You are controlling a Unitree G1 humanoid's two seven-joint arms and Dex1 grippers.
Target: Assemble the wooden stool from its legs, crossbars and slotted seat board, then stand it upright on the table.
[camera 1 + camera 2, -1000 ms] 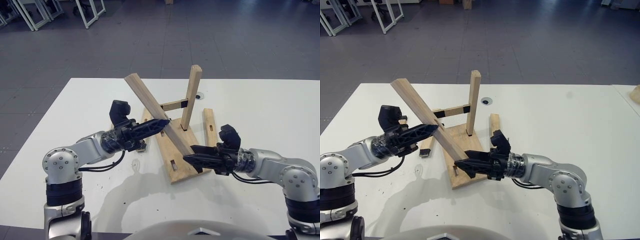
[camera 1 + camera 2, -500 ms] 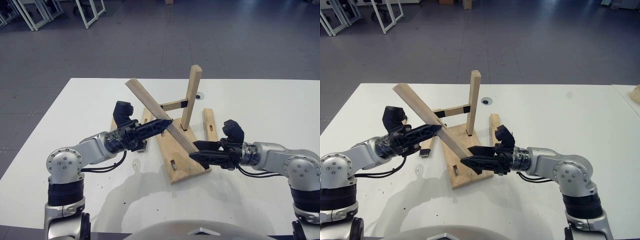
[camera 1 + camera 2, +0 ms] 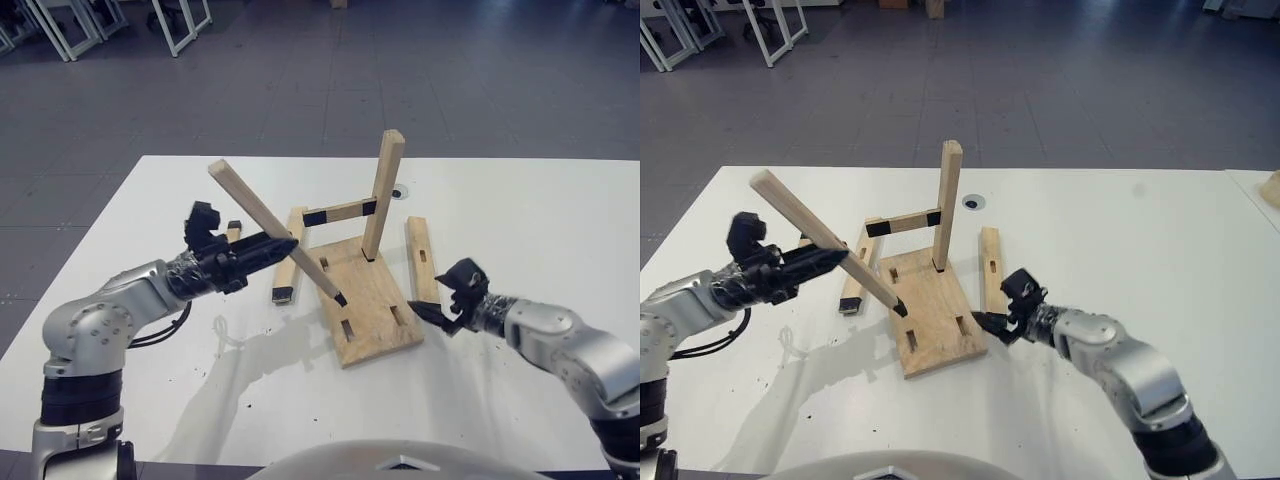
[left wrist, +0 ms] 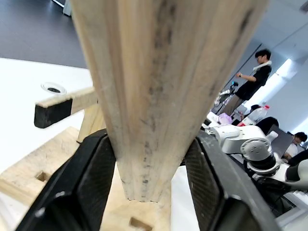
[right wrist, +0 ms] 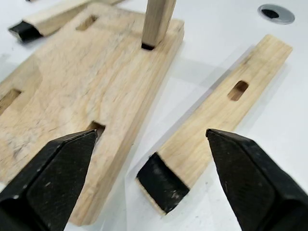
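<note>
The right gripper (image 5: pixel 150 134) holds its two black fingers (image 5: pixel 53 168) spread wide over the white table (image 5: pixel 288 144). Between them lie the edge of a pale slotted wooden seat board (image 5: pixel 72 82) and, just beside it, a loose flat wooden leg (image 5: pixel 216 115) (black-capped end, one oblong slot). A square wooden post (image 5: pixel 158 21) stands in the board's far slot, near a round grey grommet (image 5: pixel 276 13)

Held leg (image 4: pixel 154 96): upper end cut off in left wrist view; it hides much of the seat board (image 4: pixel 53 149). Upright leg (image 5: pixel 158 19): top cut off in right wrist view. Loose piece (image 3: pixel 284 282), on the board's side toward the worktop's left edge: mid-length hidden behind the held leg.
</note>
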